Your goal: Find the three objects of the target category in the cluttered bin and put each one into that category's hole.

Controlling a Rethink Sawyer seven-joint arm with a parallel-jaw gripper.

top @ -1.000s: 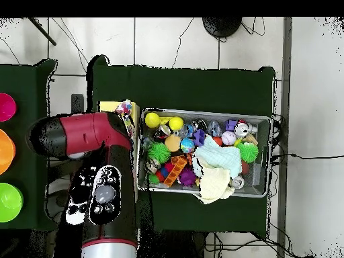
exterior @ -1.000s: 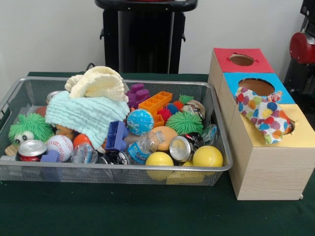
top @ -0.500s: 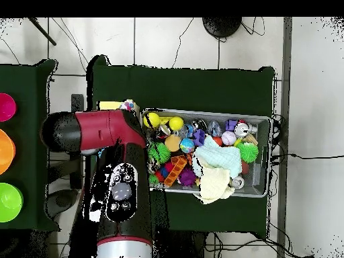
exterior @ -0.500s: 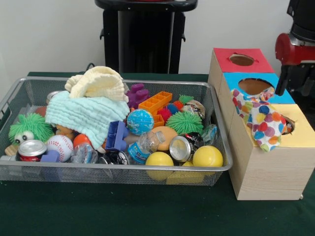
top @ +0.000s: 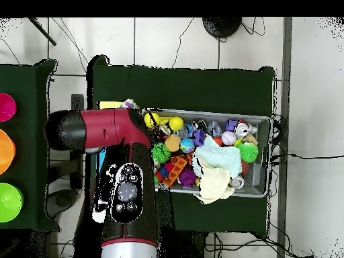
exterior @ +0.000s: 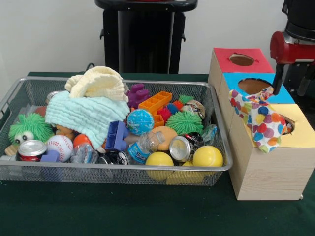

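Note:
The silver wire-mesh bin [exterior: 15,169] is full of toys, balls and cans; it also shows in the overhead view [top: 269,156]. One polka-dot cloth [exterior: 258,120] lies draped over the yellow-topped box [exterior: 300,135]. It half covers the hole [exterior: 289,127] and hangs down the box's left side. No other polka-dot cloth shows in the bin. The red and black arm end [exterior: 291,49] hangs above the blue and yellow boxes at the top right. The gripper points down and stands open. In the overhead view the arm [top: 111,131] hides the boxes.
A mint-green waffle cloth [exterior: 86,115] and a cream-yellow waffle cloth [exterior: 98,83] lie on top of the clutter at the bin's left. The red-topped box [exterior: 241,60] and blue-topped box [exterior: 256,86] stand behind the yellow one. Coloured bowls [top: 7,151] sit at the overhead view's left edge.
The arm has come in from the right edge to above the boxes. The polka-dot cloth has shifted left and now hangs lower down the box's side.

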